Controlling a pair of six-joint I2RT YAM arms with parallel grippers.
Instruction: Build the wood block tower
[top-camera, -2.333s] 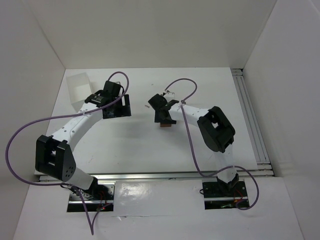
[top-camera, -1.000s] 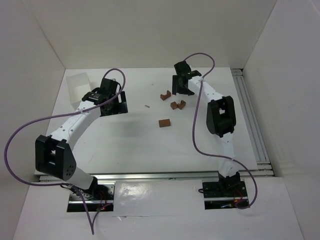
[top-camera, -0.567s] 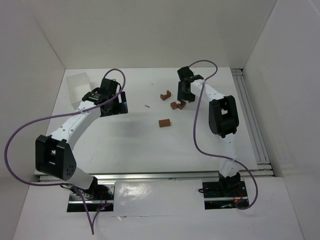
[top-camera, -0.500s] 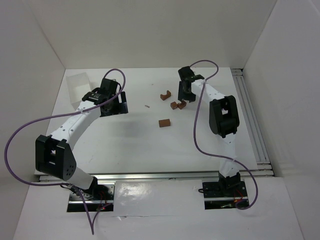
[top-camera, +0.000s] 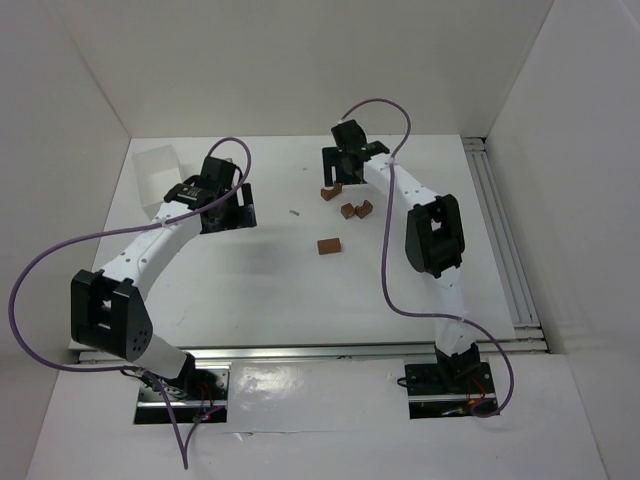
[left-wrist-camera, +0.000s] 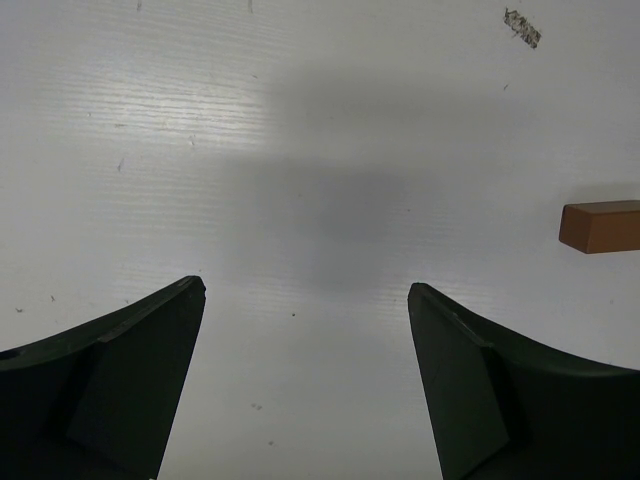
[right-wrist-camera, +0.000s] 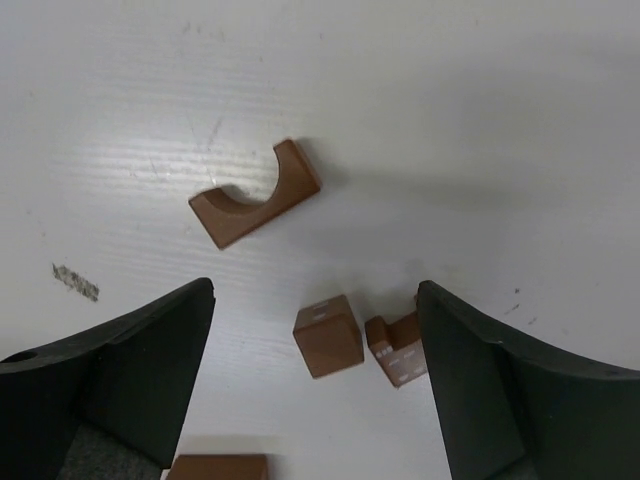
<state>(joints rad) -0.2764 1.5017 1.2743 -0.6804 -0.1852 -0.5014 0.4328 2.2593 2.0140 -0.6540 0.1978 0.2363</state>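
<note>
Reddish-brown wood blocks lie loose on the white table; no tower stands. In the right wrist view an arch-shaped block (right-wrist-camera: 255, 194) lies ahead, a small cube (right-wrist-camera: 328, 335) and a notched block (right-wrist-camera: 397, 350) lie between my open fingers, and a flat block (right-wrist-camera: 218, 467) shows at the bottom edge. In the top view they are the arch block (top-camera: 331, 191), the cube (top-camera: 348, 210), the notched block (top-camera: 365, 208) and the flat block (top-camera: 329, 245). My right gripper (top-camera: 338, 172) is open above them. My left gripper (top-camera: 238, 205) is open and empty; one block (left-wrist-camera: 600, 226) shows at its right edge.
A white plastic tray (top-camera: 158, 180) stands at the back left, beside the left arm. White walls close the table at the back and sides. A metal rail (top-camera: 505, 240) runs along the right side. A small scrap (top-camera: 295, 212) lies on the table between the grippers.
My right arm left the flat block on the table, reached to the far blocks, and has now swung left toward the arch block. The left arm has stayed still.
</note>
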